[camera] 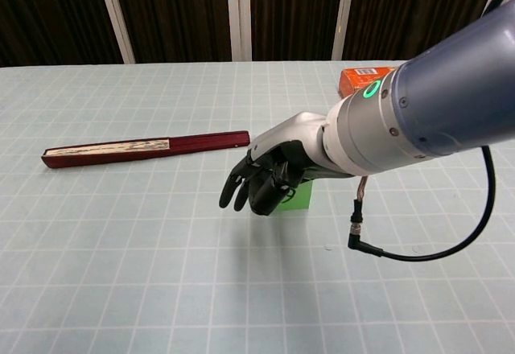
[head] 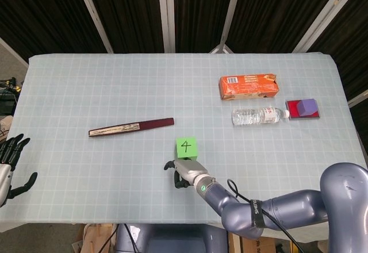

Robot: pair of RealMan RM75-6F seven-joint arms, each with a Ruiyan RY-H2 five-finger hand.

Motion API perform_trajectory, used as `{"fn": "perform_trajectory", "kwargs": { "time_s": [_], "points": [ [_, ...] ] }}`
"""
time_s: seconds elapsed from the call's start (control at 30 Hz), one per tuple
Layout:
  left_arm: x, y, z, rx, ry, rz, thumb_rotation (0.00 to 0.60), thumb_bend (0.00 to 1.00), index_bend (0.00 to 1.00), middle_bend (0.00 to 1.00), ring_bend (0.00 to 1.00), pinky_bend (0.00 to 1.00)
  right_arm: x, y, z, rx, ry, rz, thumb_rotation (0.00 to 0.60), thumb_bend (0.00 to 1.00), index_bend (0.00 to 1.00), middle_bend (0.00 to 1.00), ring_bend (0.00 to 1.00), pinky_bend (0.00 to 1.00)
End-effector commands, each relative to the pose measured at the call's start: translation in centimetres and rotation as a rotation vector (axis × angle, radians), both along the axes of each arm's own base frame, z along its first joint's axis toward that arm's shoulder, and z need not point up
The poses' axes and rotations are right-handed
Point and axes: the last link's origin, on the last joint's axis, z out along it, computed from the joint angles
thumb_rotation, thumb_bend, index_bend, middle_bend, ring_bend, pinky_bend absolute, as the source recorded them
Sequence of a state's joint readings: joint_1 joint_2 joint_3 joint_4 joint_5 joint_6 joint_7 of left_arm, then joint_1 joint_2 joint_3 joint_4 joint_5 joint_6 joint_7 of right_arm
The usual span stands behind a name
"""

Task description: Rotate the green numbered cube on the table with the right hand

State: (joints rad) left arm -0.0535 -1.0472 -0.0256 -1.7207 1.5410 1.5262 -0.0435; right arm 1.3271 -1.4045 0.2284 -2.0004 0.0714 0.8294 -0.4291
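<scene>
Right hand (camera: 261,181): low centre of both views, on a grey arm coming in from the lower right. Its dark fingers (camera: 235,193) are curled downward, and it sits in front of the cube's near face. No frame shows whether it grips the cube, merely touches it, or is clear of it; I cannot tell.

Green numbered cube (head: 186,147): resting flat on the surface just beyond the right hand, centre of the head view. Its top face shows a handwritten 4. In the chest view the hand hides most of it, leaving only a green corner (camera: 299,197) visible.

Left hand (head: 10,160): far lower left of the head view, at the surface's edge, fingers spread and holding nothing, well apart from the cube.

Folded fan (head: 131,127): dark red and closed, lying to the upper left of the cube, near it but not touching.

Orange box (head: 249,85): upper right of the head view, with a clear water bottle (head: 260,115) lying on its side just below it.

Red and purple block (head: 303,108): right of the bottle's cap.

Surface (head: 86,86): pale gridded cloth.

Doing the step well: my judgement is that the fingers should settle on opposite side faces, then turn the cube with even pressure so it spins in place, without sliding toward the fan.
</scene>
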Motion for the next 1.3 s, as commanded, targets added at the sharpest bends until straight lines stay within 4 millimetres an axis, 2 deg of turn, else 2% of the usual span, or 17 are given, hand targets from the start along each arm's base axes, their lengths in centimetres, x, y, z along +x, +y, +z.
{"fn": "perform_trajectory", "kwargs": {
  "time_s": [0.03,0.57,0.7,0.9,1.0,1.03,1.07,1.17,1.3],
  "points": [
    [0.0,0.0,0.0,0.0,-0.001,0.001,0.6,0.44,0.09,0.0,0.0,0.04,0.1,-0.3,0.0,-0.004,-0.033,-0.016,0.6,0.99,0.23,0.19,0.16,0.0],
    [0.0,0.0,0.1,0.004,-0.001,0.002,0.6,0.44,0.09,0.0,0.0,0.04,-1.4,-1.1,0.8,-0.036,-0.059,-0.06,0.6,0.99,0.23,0.19,0.16,0.0],
    [-0.1,0.1,0.1,0.003,-0.001,0.005,0.6,0.44,0.09,0.0,0.0,0.04,-2.0,-0.7,1.9,-0.038,-0.042,-0.052,0.6,0.99,0.23,0.19,0.17,0.0],
    [0.1,0.0,-0.1,0.002,0.002,0.002,0.6,0.44,0.09,0.0,0.0,0.04,-3.4,0.0,5.1,-0.051,-0.048,-0.088,0.6,0.99,0.23,0.2,0.19,0.0],
    [0.1,-0.2,-0.1,0.001,0.003,-0.001,0.6,0.44,0.09,0.0,0.0,0.04,-5.0,-0.1,7.3,-0.103,-0.021,-0.089,0.6,0.99,0.23,0.2,0.19,0.0],
    [0.2,-0.3,-0.1,0.001,0.009,-0.006,0.6,0.44,0.09,0.0,0.0,0.04,-7.8,-1.1,10.0,-0.237,0.051,-0.09,0.6,0.99,0.23,0.2,0.19,0.0],
    [0.3,-0.3,-0.2,0.001,0.011,-0.008,0.6,0.44,0.09,0.0,0.0,0.04,-8.7,-1.1,10.9,-0.284,0.066,-0.077,0.6,0.99,0.23,0.2,0.19,0.0],
    [0.3,-0.4,-0.3,0.0,0.017,-0.011,0.6,0.44,0.09,0.0,0.0,0.04,-11.1,-1.0,12.4,-0.403,0.108,-0.02,0.6,0.96,0.23,0.2,0.17,0.0],
    [0.4,-0.5,-0.4,0.0,0.023,-0.015,0.6,0.44,0.09,0.0,0.0,0.04,-15.0,-0.2,14.4,-0.577,0.212,0.127,0.6,0.86,0.21,0.18,0.09,0.0]
  ]
}}
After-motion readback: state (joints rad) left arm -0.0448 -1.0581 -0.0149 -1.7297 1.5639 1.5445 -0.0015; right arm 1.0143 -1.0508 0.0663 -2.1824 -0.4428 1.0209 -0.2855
